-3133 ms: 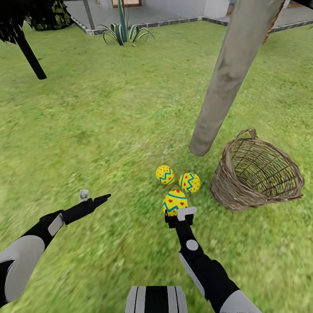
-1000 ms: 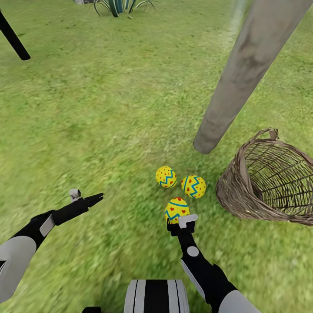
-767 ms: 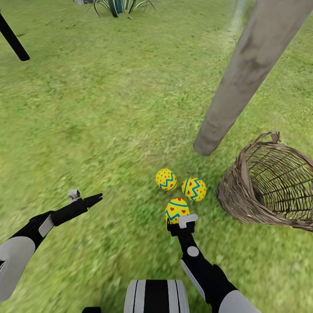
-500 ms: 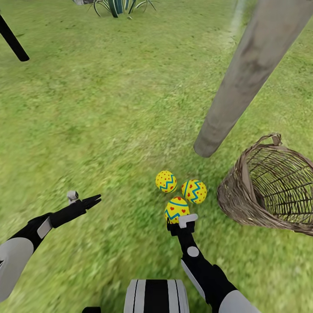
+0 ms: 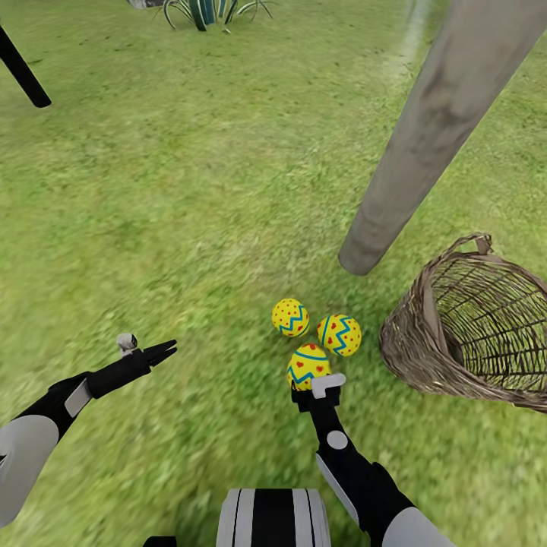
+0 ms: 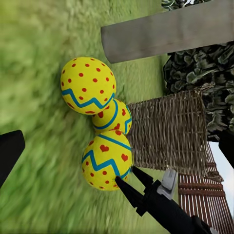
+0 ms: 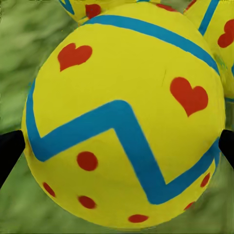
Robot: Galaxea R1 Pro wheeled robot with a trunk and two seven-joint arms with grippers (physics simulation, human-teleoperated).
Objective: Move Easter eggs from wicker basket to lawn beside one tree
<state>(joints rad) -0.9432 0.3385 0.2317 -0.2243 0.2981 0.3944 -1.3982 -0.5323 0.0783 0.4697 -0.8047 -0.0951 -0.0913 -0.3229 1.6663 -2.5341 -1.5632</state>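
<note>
Mottled green lawn (image 5: 190,190) | three yellow zigzag-banded Easter eggs (image 5: 339,334) beside pale grey-beige tree trunk (image 5: 425,144) | brown wicker basket (image 5: 471,327) upright | your right gripper (image 5: 319,386) jaws spread around nearest egg | left gripper (image 5: 144,351) jaws released.

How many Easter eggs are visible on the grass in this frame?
3, clustered on the lawn near the tree trunk's base: one farther left, one farther right nearer the wicker basket, and the nearest one at the right gripper. The visible part of the basket looks empty.
</note>
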